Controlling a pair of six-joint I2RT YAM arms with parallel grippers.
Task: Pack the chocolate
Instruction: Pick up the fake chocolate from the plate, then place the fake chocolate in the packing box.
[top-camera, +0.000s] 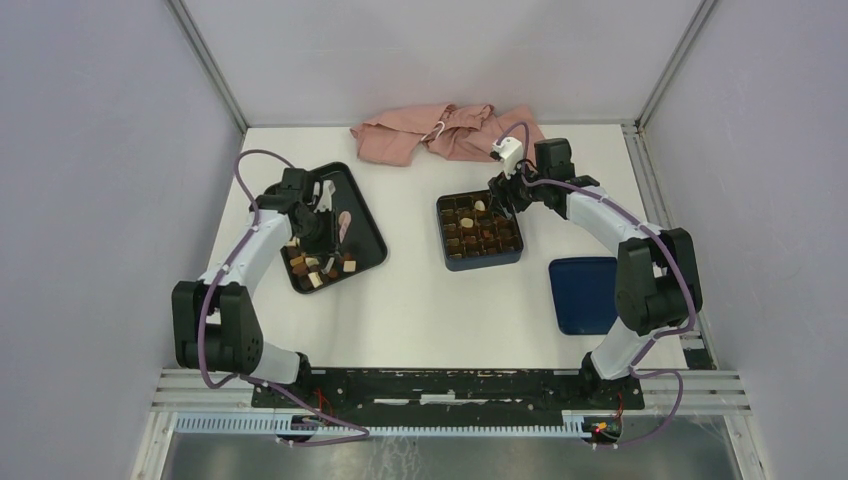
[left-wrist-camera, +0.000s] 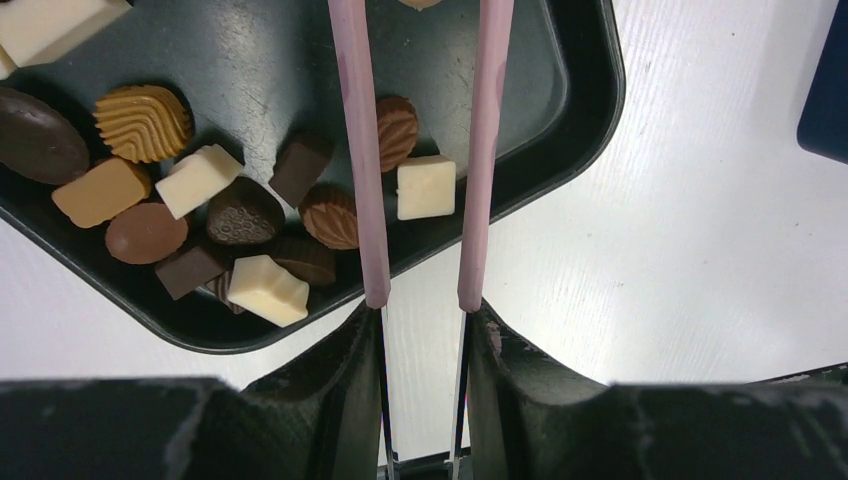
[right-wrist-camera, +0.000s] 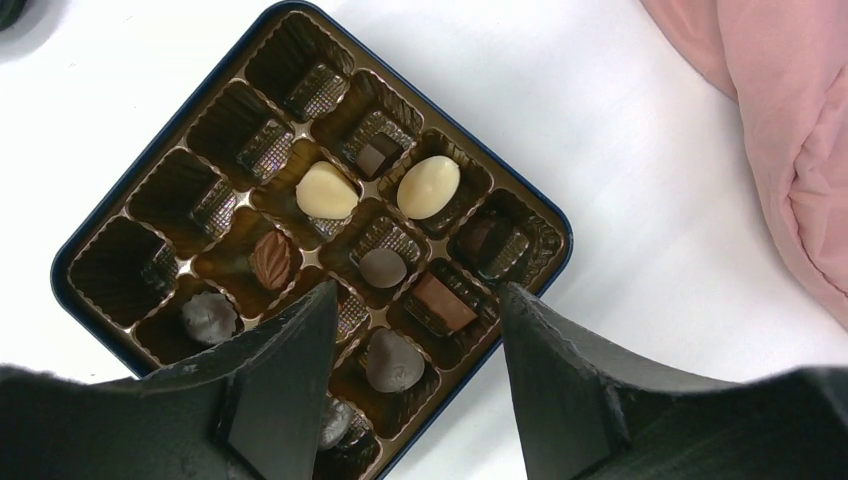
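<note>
The left gripper (left-wrist-camera: 422, 60), fitted with two long pink fingers (left-wrist-camera: 352, 150), is hanging over the black rimmed tray (left-wrist-camera: 592, 120) at the left of the top view. Its jaws are standing slightly apart and closed on a pale chocolate (left-wrist-camera: 426, 187) at the tips, which are running off the upper edge of the wrist frame. Most loose chocolate pieces (left-wrist-camera: 150, 190) are lying at the left of that frame, and several are sitting in cells of the dark blue square box with brown gridded insert (right-wrist-camera: 62, 265). The right gripper (right-wrist-camera: 415, 300) is hovering released above that box. Risk: thin fingers may let a small piece pivot and drop onto the white table (left-wrist-camera: 700, 250).
</note>
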